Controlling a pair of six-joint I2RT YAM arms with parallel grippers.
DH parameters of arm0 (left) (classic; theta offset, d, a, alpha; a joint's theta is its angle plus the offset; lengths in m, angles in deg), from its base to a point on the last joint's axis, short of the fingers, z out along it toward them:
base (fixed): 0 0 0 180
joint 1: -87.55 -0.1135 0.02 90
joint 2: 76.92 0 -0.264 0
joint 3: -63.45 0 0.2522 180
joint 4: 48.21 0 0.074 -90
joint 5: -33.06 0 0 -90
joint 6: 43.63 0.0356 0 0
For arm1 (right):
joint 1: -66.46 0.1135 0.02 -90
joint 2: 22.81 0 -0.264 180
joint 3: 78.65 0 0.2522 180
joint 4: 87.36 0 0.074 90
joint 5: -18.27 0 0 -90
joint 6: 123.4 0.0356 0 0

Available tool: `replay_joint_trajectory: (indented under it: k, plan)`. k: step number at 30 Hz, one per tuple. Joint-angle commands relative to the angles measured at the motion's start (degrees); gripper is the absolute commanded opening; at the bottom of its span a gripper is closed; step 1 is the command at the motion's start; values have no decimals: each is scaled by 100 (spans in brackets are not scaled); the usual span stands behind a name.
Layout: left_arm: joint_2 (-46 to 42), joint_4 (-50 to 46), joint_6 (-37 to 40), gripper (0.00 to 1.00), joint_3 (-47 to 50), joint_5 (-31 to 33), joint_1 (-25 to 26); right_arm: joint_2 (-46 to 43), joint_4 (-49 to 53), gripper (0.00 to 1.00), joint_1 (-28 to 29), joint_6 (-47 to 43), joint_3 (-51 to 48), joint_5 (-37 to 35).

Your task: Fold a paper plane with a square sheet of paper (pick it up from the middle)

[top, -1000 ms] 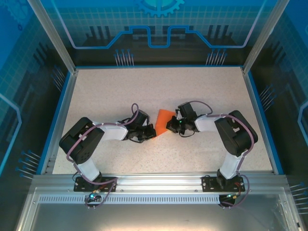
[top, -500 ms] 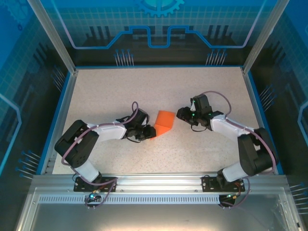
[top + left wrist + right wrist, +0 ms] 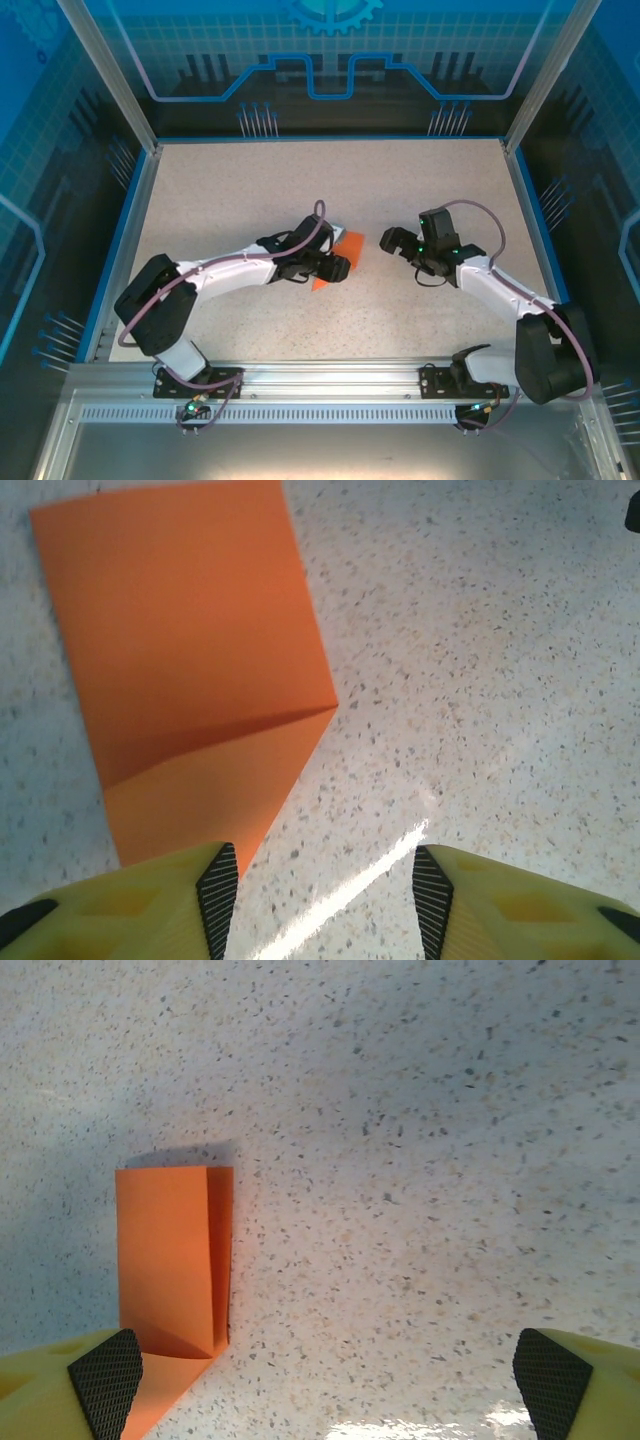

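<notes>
The left arm (image 3: pixel 230 272) reaches from its base at the near edge out to the middle of the pale speckled table (image 3: pixel 250 190). The left gripper (image 3: pixel 335 268) hangs over the orange paper (image 3: pixel 350 243) and hides its middle in the top view; an orange corner sticks out on the near side and a wider part on the far side.

In the left wrist view the left gripper (image 3: pixel 325 890) has its jaws apart with only bare table between them. The orange paper (image 3: pixel 190 680) lies flat, folded, with a slanted crease running across it to a corner on its right edge. Its narrowing lower end reaches the black ribbed pad of the left-hand finger (image 3: pixel 215 880).

To the right of the paper, near it and apart from it, the right gripper (image 3: pixel 392 240) points left towards it. In the right wrist view the right gripper (image 3: pixel 325 1375) has its jaws spread wide and holds nothing. The orange paper (image 3: pixel 165 1250) lies at the left of that view, a narrow upright strip with a folded flap along its right edge, its lower end running down beside the left-hand pad (image 3: pixel 105 1365).

Behind the table, the blue back panel (image 3: pixel 330 60) carries a gear-shaped graphic and line patterns.
</notes>
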Motion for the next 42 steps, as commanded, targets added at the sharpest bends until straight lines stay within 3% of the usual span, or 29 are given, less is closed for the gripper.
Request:
replay_joint_trajectory:
  k: [1, 7, 11, 21, 36, 42]
  plan:
    - [290, -402, 352, 47, -272, 717, 18, -58, 18, 99, -72, 8, -73, 288]
    - [514, -357, -180, 39, -324, 954, -60, 426, -544, 95, -3, 13, -52, 1567]
    - [499, -328, -410, 39, -238, 1063, -107, 881, -663, 93, 341, 30, 152, 1839]
    - [548, -364, -1028, 38, 5, 1182, -434, 1918, -993, 80, 1023, 265, 614, 2033]
    - [750, -451, -1231, 39, 4, 1137, -543, 2534, -1214, 73, 1301, 423, 995, 2185]
    - [759, -453, -1263, 39, 40, 1128, -574, 2714, -1501, 66, 1361, 567, 1047, 2331]
